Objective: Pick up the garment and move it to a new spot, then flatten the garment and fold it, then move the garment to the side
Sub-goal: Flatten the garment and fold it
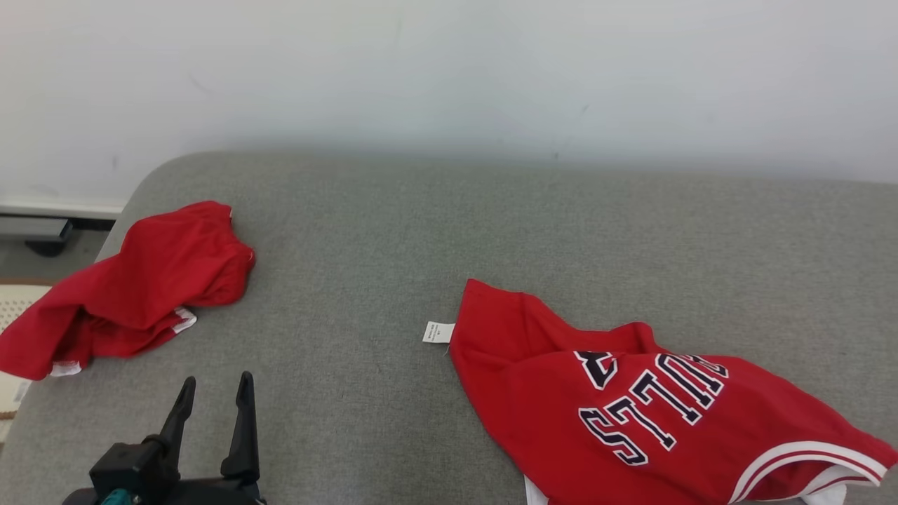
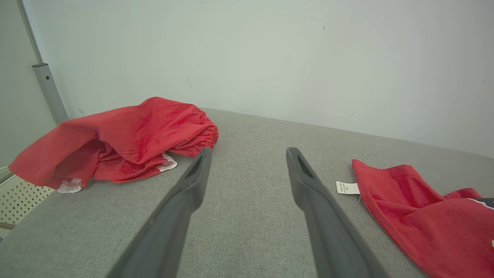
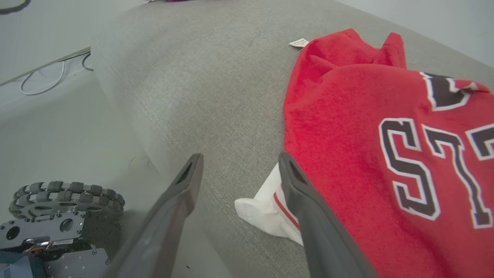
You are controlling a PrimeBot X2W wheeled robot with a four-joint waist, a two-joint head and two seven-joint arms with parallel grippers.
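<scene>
1. Our left gripper [image 1: 217, 382] sits low on our left side, over the grey cloth table [image 1: 365, 252]. Its two dark fingers are spread wide, with nothing between them. We think it is parked there to be out of the way but ready to help.
2. Our right gripper [image 3: 240, 156] is spread wide too, and it has nothing in it. It hangs by the near edge of the table, just beside the white hem [image 3: 262, 210] of the red jersey [image 1: 519, 365]. One finger hides part of that hem, so we cannot tell if it touches. We think it is there because that loose corner is an easy bit to pinch.
3. The red jersey lies on the right part of the table, close to us. It is bumpy and wrinkled, not flat. It has big dark letters with white edges and white stripes along one edge. A small white tag [image 1: 438, 332] sticks out on its left.
4. The red shorts [image 1: 147, 280] lie in a bunch at the left of the table, well apart from the jersey. One end reaches past the table's left edge.
5. We think the jersey is the one to move, but we cannot be sure. Nothing is picked up yet, so the job is just starting.
</scene>
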